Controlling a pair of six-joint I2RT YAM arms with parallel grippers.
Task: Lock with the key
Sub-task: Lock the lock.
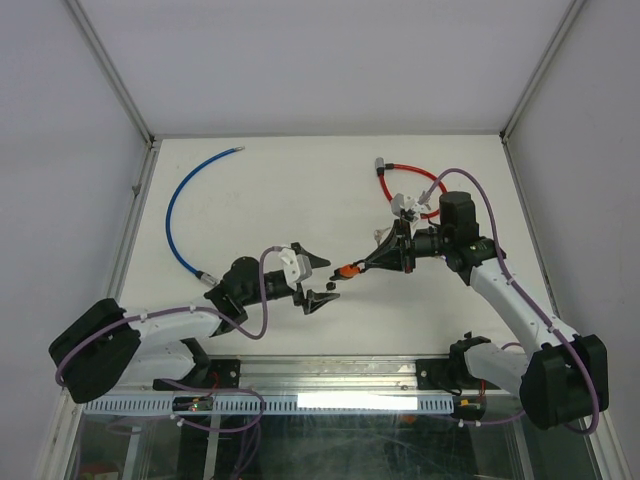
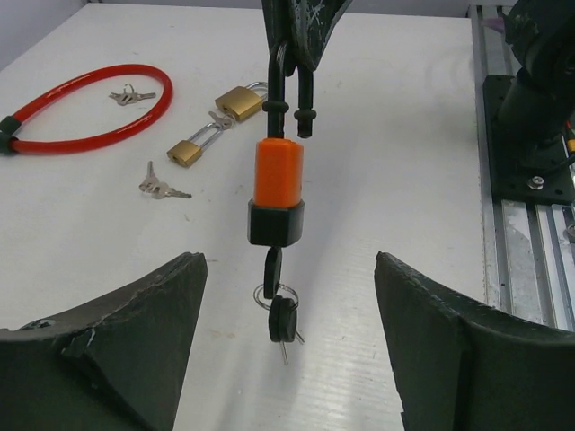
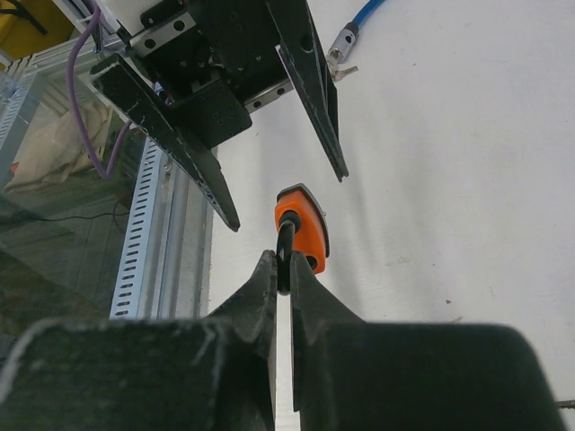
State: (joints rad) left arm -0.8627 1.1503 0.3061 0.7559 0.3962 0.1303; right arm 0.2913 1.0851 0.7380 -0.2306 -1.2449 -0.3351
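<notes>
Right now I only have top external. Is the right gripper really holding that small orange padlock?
Observer: Yes. In the right wrist view, the right gripper is shut on the black metal shackle of the orange-and-black padlock.
Operator: Locked?
Observer: No. In the left wrist view, one shackle leg ends free beside the body.
Operator: Key?
Observer: A black-headed key sits under the body, seemingly in the keyway. A second key hangs below it.
Operator: Left gripper?
Observer: The left gripper is open, with a finger on either side of the key, touching nothing.
</notes>
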